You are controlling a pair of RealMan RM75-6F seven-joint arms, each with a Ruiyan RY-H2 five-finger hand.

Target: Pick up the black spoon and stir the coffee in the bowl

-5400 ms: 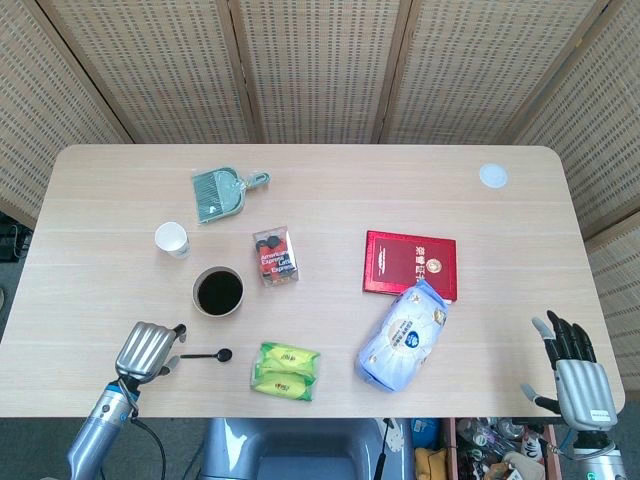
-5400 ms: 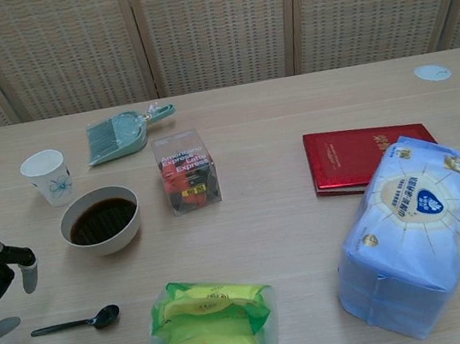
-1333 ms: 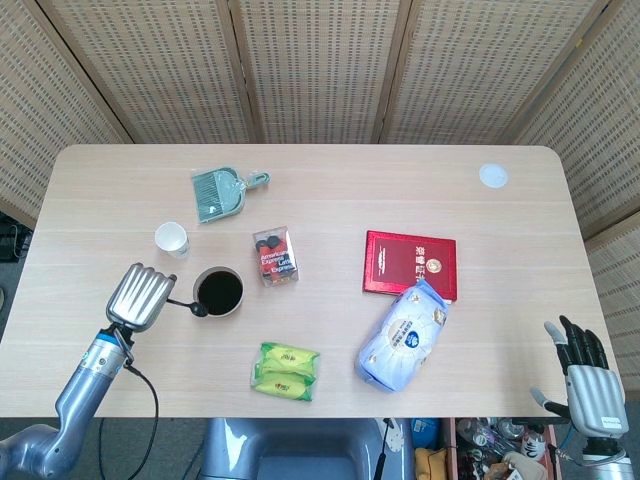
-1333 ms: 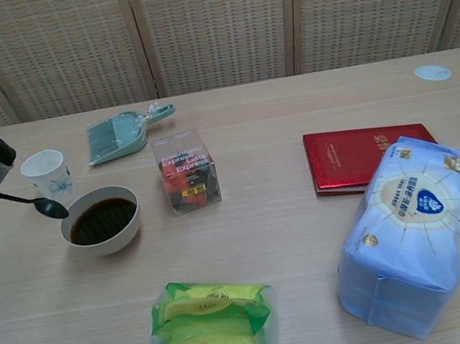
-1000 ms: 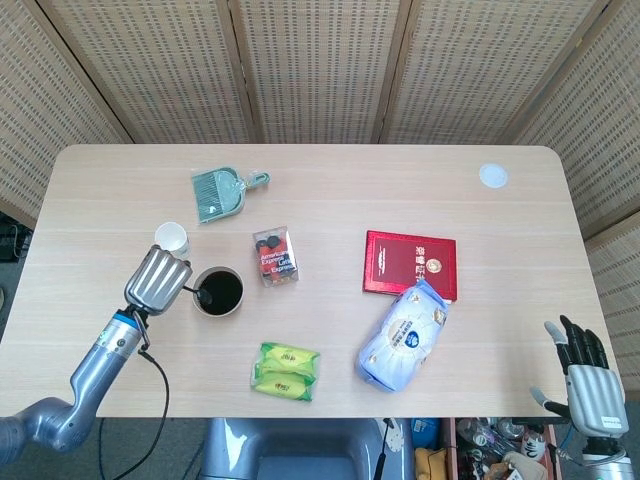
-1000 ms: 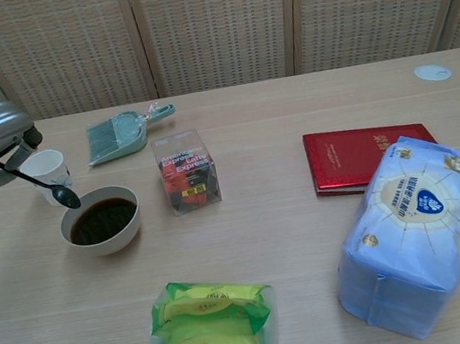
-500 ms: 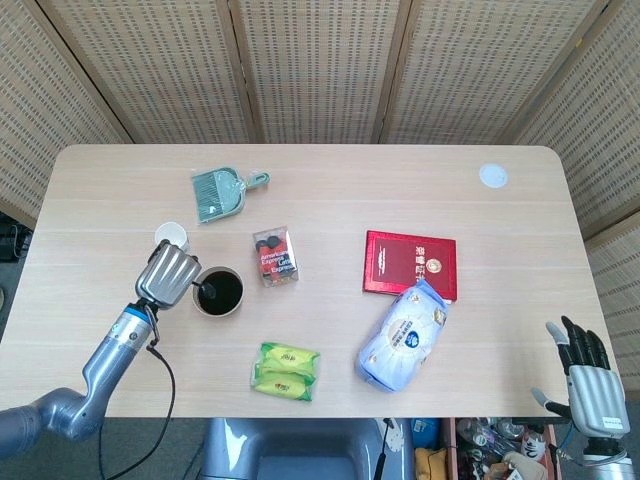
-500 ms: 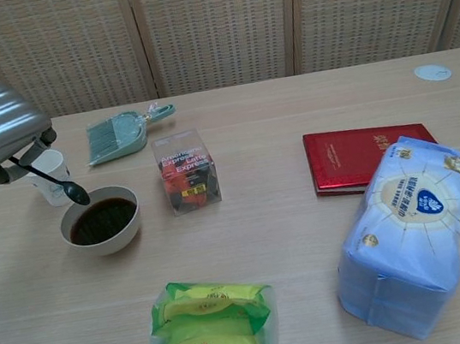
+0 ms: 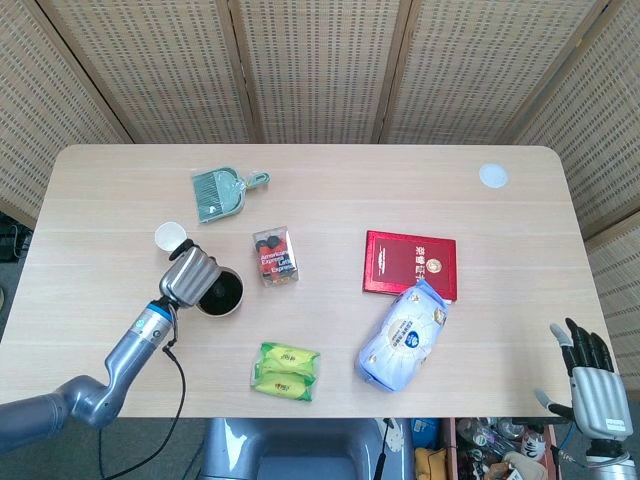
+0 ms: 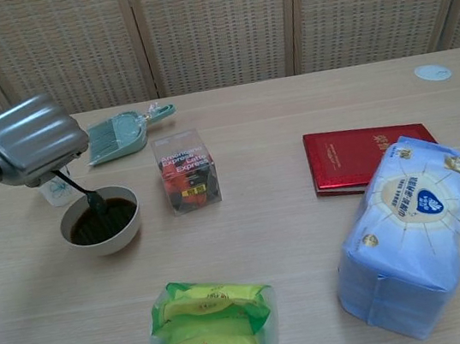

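Two robot hands are showing: the left hand (image 10: 28, 140) at the left of the chest view, holding one black spoon, and the right hand (image 9: 593, 383) in the lower right corner of the head view. Sitting on one table (image 9: 330, 190) are one bowl (image 10: 99, 222), one paper cup (image 9: 171, 236), one dustpan set (image 9: 221, 192), one clear box (image 9: 274, 256), one red book (image 9: 410, 265), one blue-white pack (image 9: 402, 335), one green-yellow pack (image 9: 285, 371) and one white disc (image 9: 492, 176).

Spoon (image 10: 86, 193) tip in the bowl (image 10: 100, 222) (cup (image 9: 171, 236) seemingly just behind); box (image 10: 186, 170) right of the bowl.
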